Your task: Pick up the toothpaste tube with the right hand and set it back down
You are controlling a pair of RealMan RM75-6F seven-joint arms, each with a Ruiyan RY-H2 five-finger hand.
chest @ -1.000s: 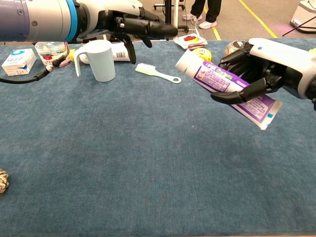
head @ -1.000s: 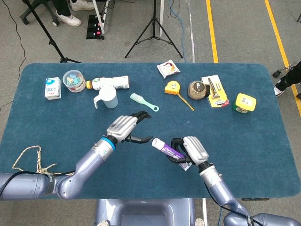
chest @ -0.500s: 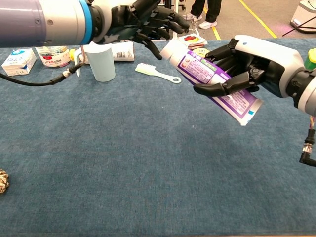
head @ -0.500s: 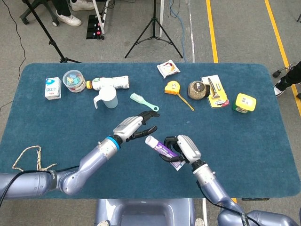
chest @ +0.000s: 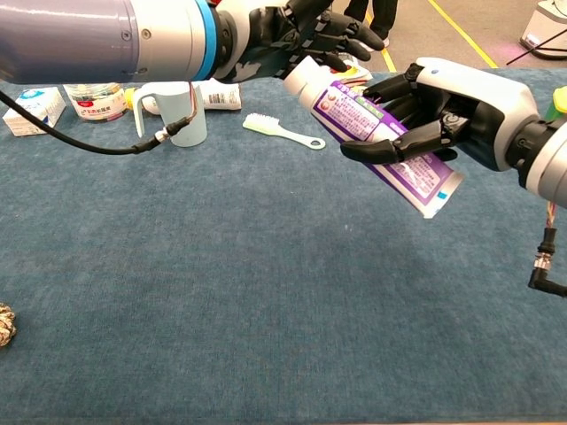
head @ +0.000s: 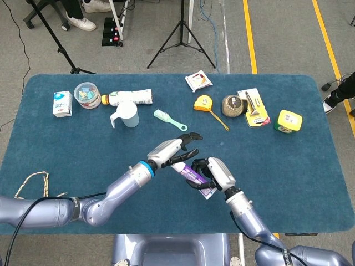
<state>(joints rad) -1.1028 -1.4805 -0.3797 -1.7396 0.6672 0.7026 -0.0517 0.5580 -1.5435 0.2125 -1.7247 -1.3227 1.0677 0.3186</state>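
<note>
The toothpaste tube [chest: 376,137], white with a purple label, is held in the air above the blue table [head: 288,172], slanting with its cap end up and to the left. My right hand [chest: 452,111] grips it around the middle, fingers wrapped over the label. In the head view the toothpaste tube [head: 192,173] lies just left of the right hand [head: 215,173]. My left hand [chest: 297,35] has its fingers spread close over the cap end. Whether they touch the cap I cannot tell. From above, the left hand [head: 173,151] reaches in from the left.
Along the far side lie a pale blue cup [head: 125,116], a green brush [head: 169,119], a lying bottle [head: 131,97], a small carton [head: 62,103], a tape measure [head: 203,103] and a yellow tub [head: 288,121]. A rope [head: 33,185] sits at the near left.
The left hand has moved right until its fingers are over the tube's cap. The right hand has carried the tube slightly left and higher.
</note>
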